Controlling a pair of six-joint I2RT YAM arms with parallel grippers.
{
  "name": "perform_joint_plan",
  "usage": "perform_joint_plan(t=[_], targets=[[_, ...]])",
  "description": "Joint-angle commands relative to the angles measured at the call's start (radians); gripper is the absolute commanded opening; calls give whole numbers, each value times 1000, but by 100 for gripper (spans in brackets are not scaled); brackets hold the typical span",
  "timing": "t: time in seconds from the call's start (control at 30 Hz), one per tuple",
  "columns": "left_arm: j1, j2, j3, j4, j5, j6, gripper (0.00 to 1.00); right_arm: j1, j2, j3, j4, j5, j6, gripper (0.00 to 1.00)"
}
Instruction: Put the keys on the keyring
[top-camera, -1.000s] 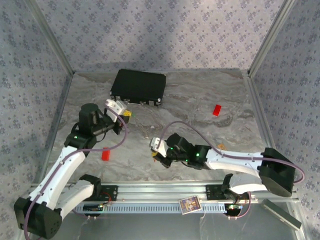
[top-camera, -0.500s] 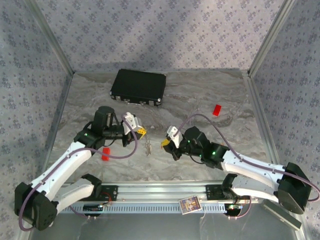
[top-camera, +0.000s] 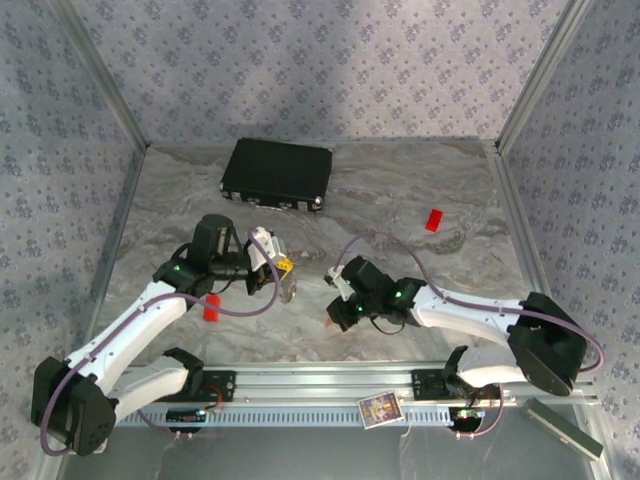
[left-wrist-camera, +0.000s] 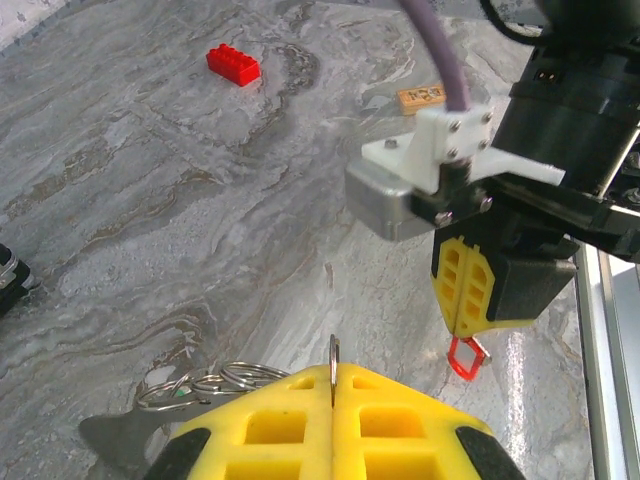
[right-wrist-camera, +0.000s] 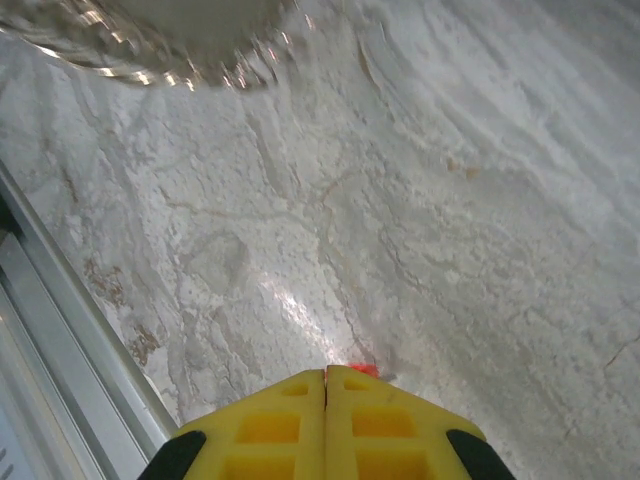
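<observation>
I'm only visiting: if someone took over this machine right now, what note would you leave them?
Left gripper: shut on the keyring, its loops dangling beside it.
Right gripper: shut on the red key, close to the left one, not touching.
Done: keyring and red key are both gripped.
Left: thread the red key onto the keyring; the other keys can't be made out.

Left arm (top-camera: 125, 330), right arm (top-camera: 470, 315): white links, black joints, mauve cables (left-wrist-camera: 432, 45). Left hand (left-wrist-camera: 333, 385), right hand (left-wrist-camera: 462, 325): yellow latticed fingers (left-wrist-camera: 275, 425).
</observation>
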Motion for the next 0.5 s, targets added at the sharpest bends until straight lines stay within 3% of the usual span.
perform_joint_plan(t=[0.0, 0.47], targets=[[-8, -7, -11, 48, 14, 11, 0, -9, 60, 72, -87, -8, 57, 0], [-8, -21, -20, 43, -114, -20, 0, -99, 292, 239, -157, 5, 63, 0]])
